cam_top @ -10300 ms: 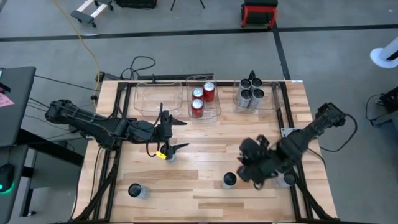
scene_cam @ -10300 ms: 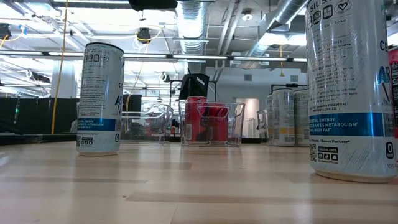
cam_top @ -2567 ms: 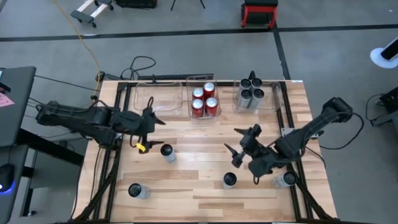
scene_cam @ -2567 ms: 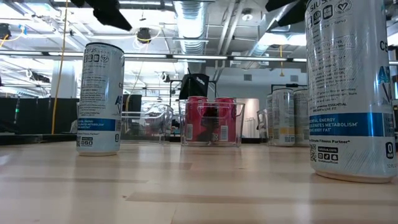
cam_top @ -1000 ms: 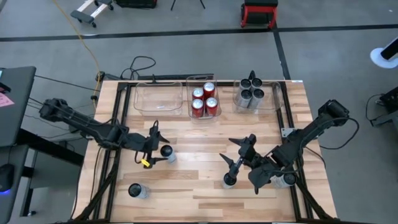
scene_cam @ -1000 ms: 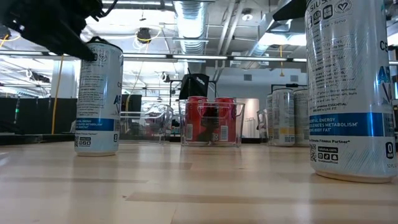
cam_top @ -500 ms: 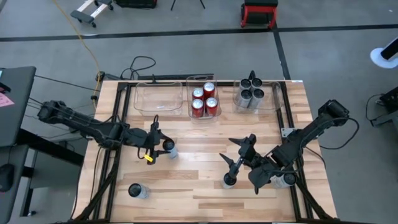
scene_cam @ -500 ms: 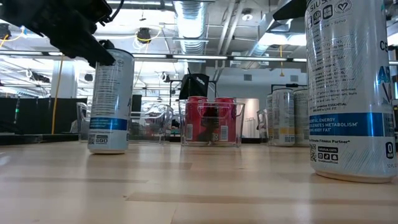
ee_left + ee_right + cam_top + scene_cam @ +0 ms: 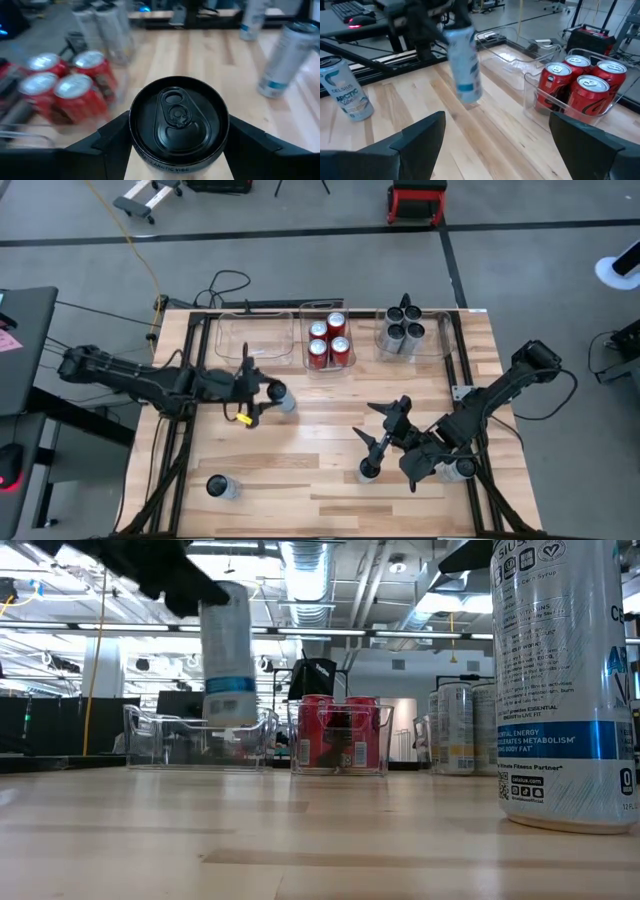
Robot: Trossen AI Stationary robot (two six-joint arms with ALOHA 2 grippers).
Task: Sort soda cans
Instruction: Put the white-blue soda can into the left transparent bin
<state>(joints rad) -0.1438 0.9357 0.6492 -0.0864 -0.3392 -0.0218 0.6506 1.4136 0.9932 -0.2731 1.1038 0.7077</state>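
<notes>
Wood table point(image 9: 330, 480): left gripper point(image 9: 258, 401) clamps 1 lifted can point(image 9: 280, 397); we keep it upright, clearing bin point(image 9: 228, 355) wall. Right gripper point(image 9: 385, 438) waits, spread wide, empty.

I am counting four red cans point(image 9: 328, 339) sitting in the middle clear bin point(image 9: 329, 365). I am seeing four silver cans point(image 9: 403, 332) standing in the right bin point(image 9: 443, 340). Three more silver cans point(image 9: 219, 487) are out on the table point(image 9: 320, 420). I am counting three clear bins and two arms.
</notes>
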